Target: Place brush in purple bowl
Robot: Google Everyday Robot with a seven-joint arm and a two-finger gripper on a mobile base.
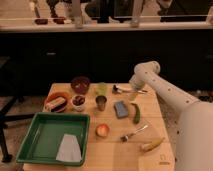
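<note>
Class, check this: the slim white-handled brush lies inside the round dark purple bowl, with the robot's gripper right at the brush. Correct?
No. The camera view shows the slim white-handled brush lying on the wooden table, apart from the round dark purple bowl, not inside it. The gripper is at the brush, as stated.
</note>
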